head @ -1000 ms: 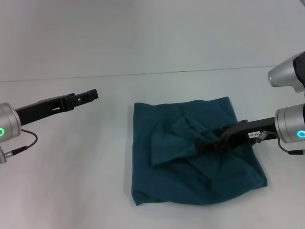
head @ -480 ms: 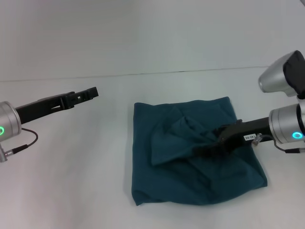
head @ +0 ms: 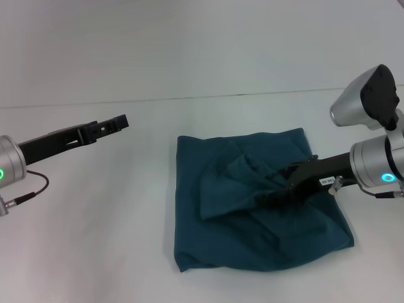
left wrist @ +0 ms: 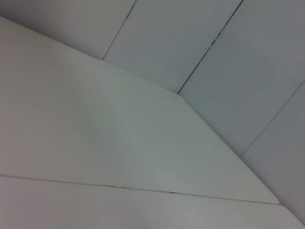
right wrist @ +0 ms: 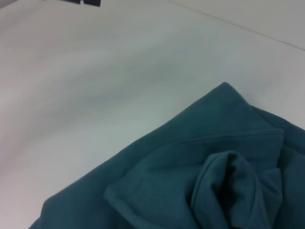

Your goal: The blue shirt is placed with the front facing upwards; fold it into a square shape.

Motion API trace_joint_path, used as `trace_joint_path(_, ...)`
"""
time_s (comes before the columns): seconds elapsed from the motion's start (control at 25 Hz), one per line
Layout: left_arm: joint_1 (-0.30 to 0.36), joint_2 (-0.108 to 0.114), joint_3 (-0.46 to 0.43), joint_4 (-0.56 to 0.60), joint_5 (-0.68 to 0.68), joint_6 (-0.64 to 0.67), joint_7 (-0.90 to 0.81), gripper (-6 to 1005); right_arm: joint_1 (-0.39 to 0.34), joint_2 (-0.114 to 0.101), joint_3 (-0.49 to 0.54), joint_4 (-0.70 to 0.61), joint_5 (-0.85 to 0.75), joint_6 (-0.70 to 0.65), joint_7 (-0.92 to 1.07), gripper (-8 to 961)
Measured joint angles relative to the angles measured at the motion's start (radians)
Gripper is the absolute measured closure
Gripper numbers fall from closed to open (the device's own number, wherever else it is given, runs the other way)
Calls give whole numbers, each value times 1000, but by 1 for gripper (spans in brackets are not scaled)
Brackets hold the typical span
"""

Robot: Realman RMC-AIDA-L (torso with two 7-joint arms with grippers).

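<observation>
Your right claw [head: 273,194] is open in a bunched flap mid blue shirt [head: 252,237], lying roughly square on the bench [head: 95,221], probably to flatten it. Left claw [head: 118,121] is hovering aside; width unclear.

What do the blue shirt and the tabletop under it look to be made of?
The blue shirt looks like soft matte knit fabric, probably cotton: it bunches into rounded folds where the right gripper is buried in it. The table looks like a smooth, hard white board with a dull sheen; laminate perhaps, I cannot tell.
</observation>
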Motion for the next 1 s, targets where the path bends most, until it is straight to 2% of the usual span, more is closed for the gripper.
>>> trace_joint_path(1.0,3,-1,0,-6,-15,-2,2,94,-23,2,-73,-41,-5,23,-11,107)
